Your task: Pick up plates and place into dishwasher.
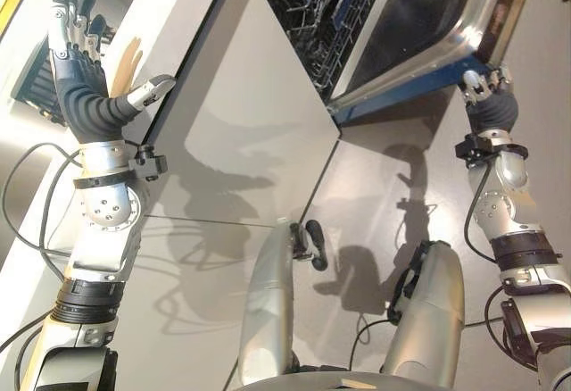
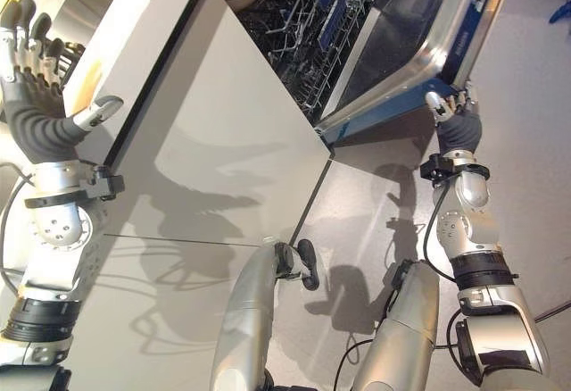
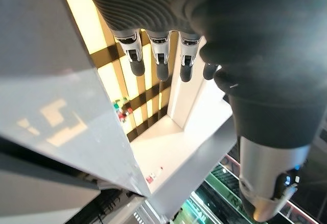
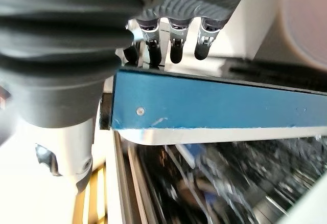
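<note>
The right hand (image 1: 486,96) is seen at about two o'clock in the left eye view, set against the blue edge of the dishwasher door (image 2: 401,43), which stands partly lowered. In the right wrist view its fingers (image 4: 176,42) are hooked over the far side of that blue edge with the thumb on the near side, so the door's edge is judged to be only hooked by the open hand, not gripped. The left hand (image 1: 85,61) is raised at ten o'clock beside the white counter (image 1: 169,25), fingers straight and spread, thumb out, nothing held.

No plate can be made out in either hand, and none can be picked out for certain among the racks. The dishwasher rack (image 1: 330,7), at twelve o'clock, is seen as dark wire with blue holders. A round, pale, blurred shape is seen close to the camera in the right wrist view; what it is cannot be told.

Judged from this, the door is being handled and no plate has been loaded. The edge is thin and smooth, and the fingers rest near one corner, so the fingers could slip off and the door could drop open or swing back. A pull taken off-centre could also twist the door on its hinges. The raised left hand, close to the counter's edge, could be knocked against it if the body were turned.
</note>
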